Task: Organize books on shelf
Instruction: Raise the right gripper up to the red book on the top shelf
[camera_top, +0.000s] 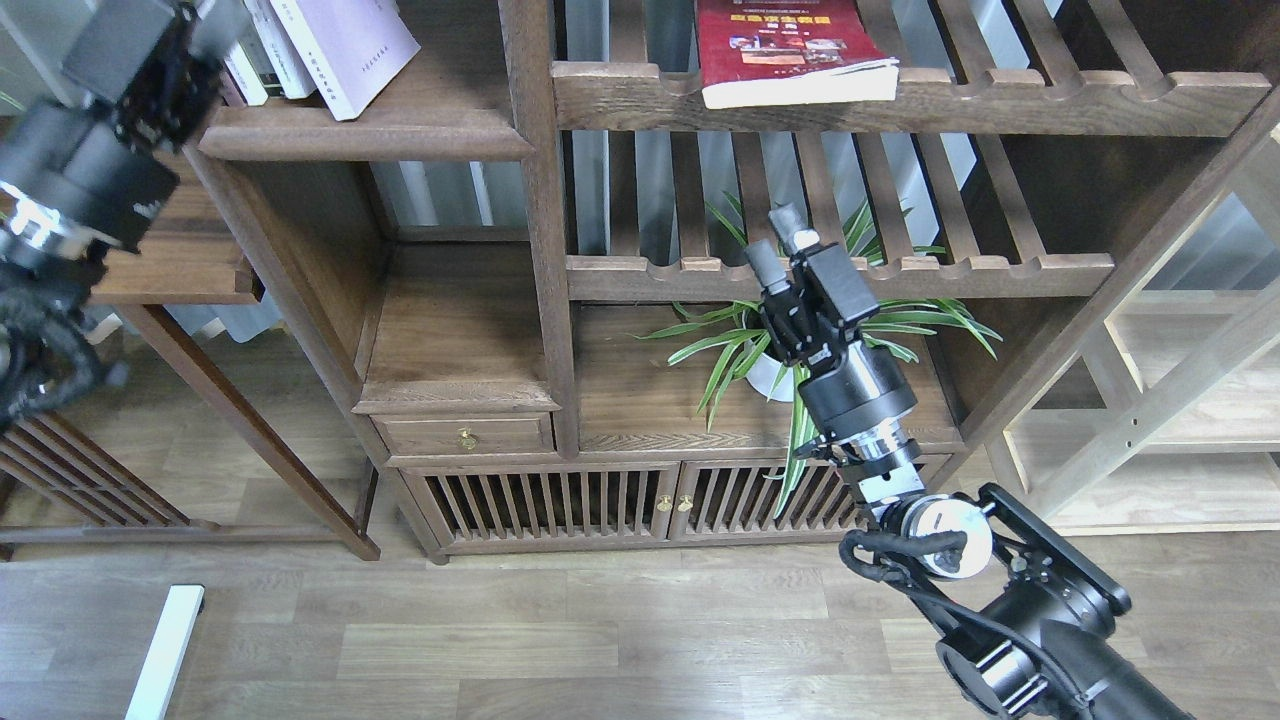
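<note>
A thick pale lavender-white book (345, 50) leans left against several thin upright books (262, 45) on the solid dark shelf (365, 135) at the top left. I cannot make out the white book with green-and-black characters. The red book (785, 45) lies flat on the upper slatted shelf, its page edge over the front rail. My left gripper (185, 25) is blurred at the shelf's left end, right in front of the thin books. My right gripper (780, 243) is open and empty, pointing up in front of the lower slatted rail, well below the red book.
A potted spider plant (800, 335) stands just behind my right gripper under the notched rail (900, 272). A drawer (465, 435) and slatted cabinet doors (560, 500) are below. A dark side table (170, 260) is at the left, a pale wooden rack (1180, 400) at the right.
</note>
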